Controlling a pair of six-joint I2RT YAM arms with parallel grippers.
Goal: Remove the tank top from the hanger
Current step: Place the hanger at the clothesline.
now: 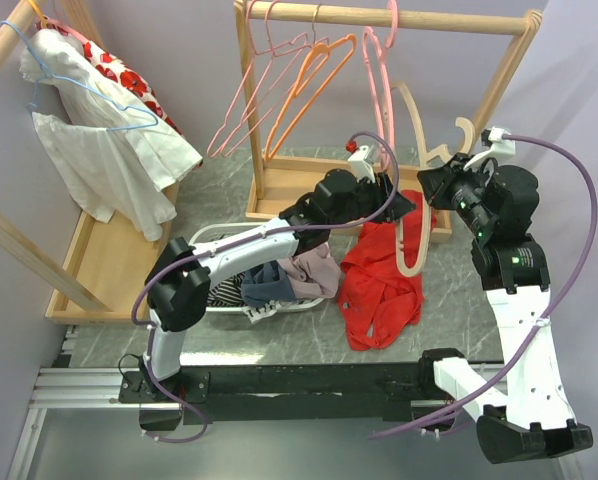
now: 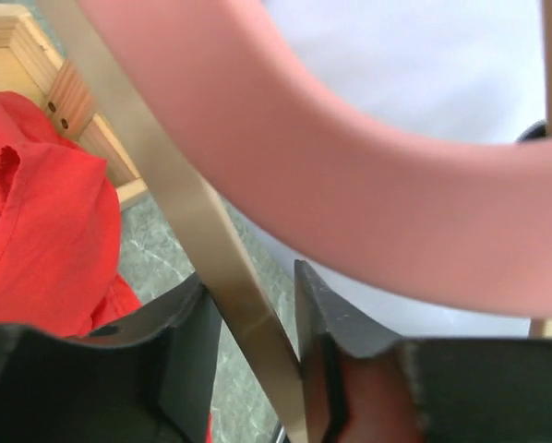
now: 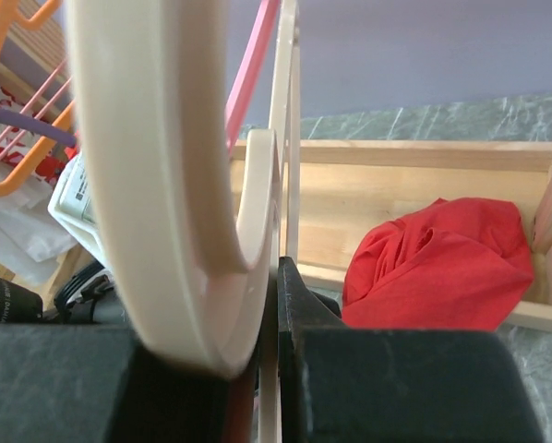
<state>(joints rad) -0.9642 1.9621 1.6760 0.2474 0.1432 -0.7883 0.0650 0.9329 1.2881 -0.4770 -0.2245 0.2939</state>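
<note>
Because the right claw (image 1: 431, 183) is clamped on the cream hanger (image 1: 420, 225) and holds it up, the red tank top (image 1: 379, 290) sags crumpled on the counter (image 1: 279, 340) against the rack base (image 1: 299, 170), already free. The left claw (image 2: 258, 323) sits close around a tan strip (image 2: 193, 203), likely to steady it, though I cannot tell whether it grips.

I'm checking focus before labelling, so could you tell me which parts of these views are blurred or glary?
Top external: evenly lit, sharp throughout, red tank top included. Left wrist: the pink hanger looms badly out of focus; the tank top is sharper. Right wrist: the cream hanger, near the lens, is soft; the wooden rack base behind is in focus.
</note>
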